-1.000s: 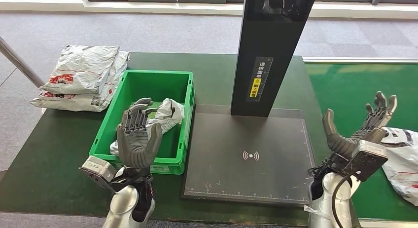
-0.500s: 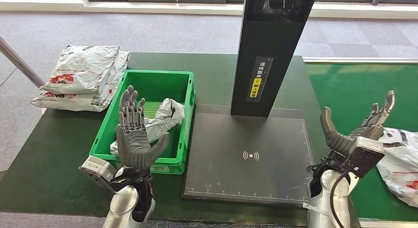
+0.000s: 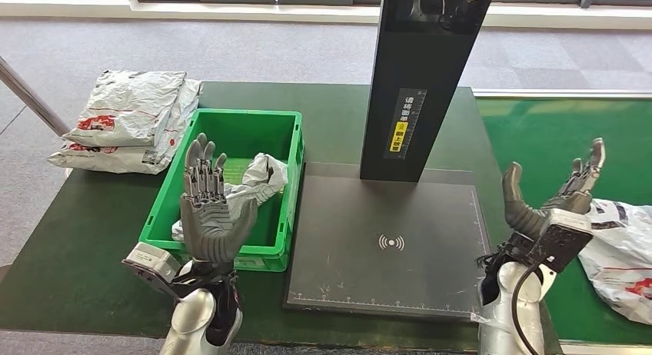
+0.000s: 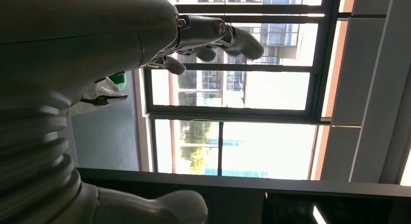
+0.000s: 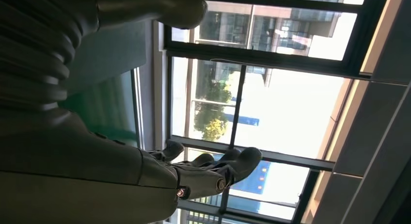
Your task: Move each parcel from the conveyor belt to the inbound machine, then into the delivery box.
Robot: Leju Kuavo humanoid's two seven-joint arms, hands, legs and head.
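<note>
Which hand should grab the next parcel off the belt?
Right, probably. The right hand is open and raised beside the white parcel on the green belt. The left hand, also open, hovers over the green box, across the scanner plate.

A bright green box (image 3: 286, 187), white parcels (image 3: 127, 121) with red print, a black machine (image 3: 425, 78) with a yellow label

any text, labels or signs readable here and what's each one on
Vertical white Chinese lettering on the black scanner column: too small to read.
Yellow label below that lettering: dark print, too small to read.
White contactless-wave symbol on the dark scanner plate: a sign, no words.
Red print on the white parcels left of the green box: blurred, unreadable.
</note>
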